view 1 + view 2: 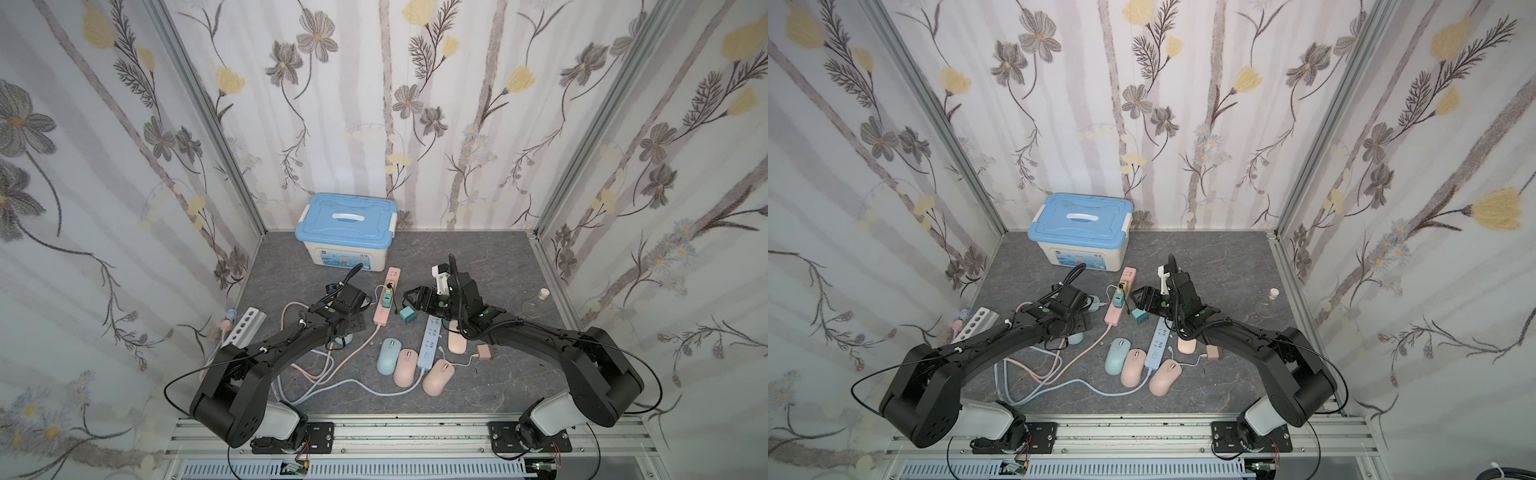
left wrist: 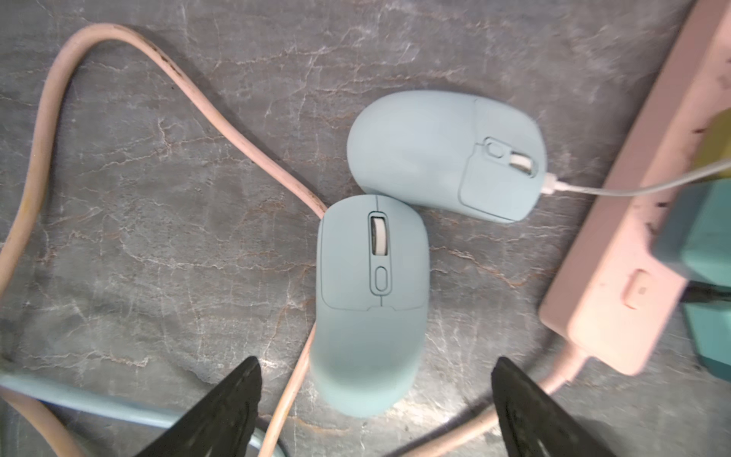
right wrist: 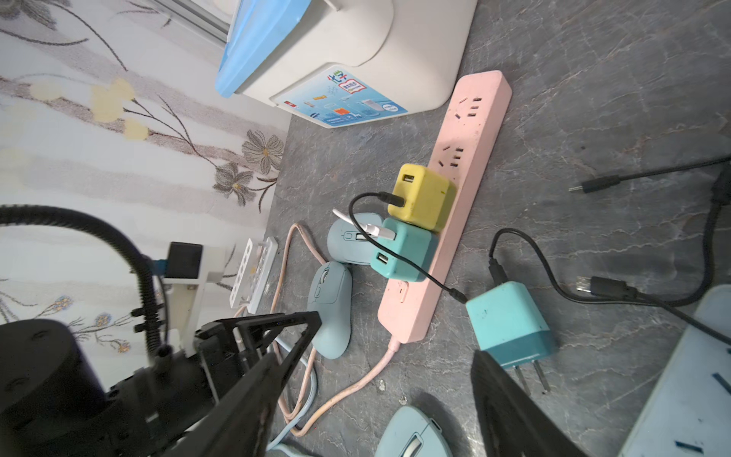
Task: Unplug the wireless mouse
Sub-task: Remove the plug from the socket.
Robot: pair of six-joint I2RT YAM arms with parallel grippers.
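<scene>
The left gripper (image 2: 376, 360) hangs spread and empty above two pale blue plastic mice (image 2: 368, 285). The farther one, the wireless mouse (image 2: 447, 154), has a white cable (image 2: 633, 190) plugged in and lies just left of the pink power strip (image 2: 617, 253). The right gripper (image 3: 394, 334) is likewise spread and empty.

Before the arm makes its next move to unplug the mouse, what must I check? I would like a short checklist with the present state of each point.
1. Left gripper open: ok.
2. Right gripper open and empty: ok.
3. Left gripper lined up with the charging mouse: not ok; the cable-free mouse lies between its fingers.
4. White cable out of the charging mouse: not ok; it is plugged into the mouse's front.
5. Cable's far end traced: ok; it enters the teal charger on the pink power strip.
</scene>
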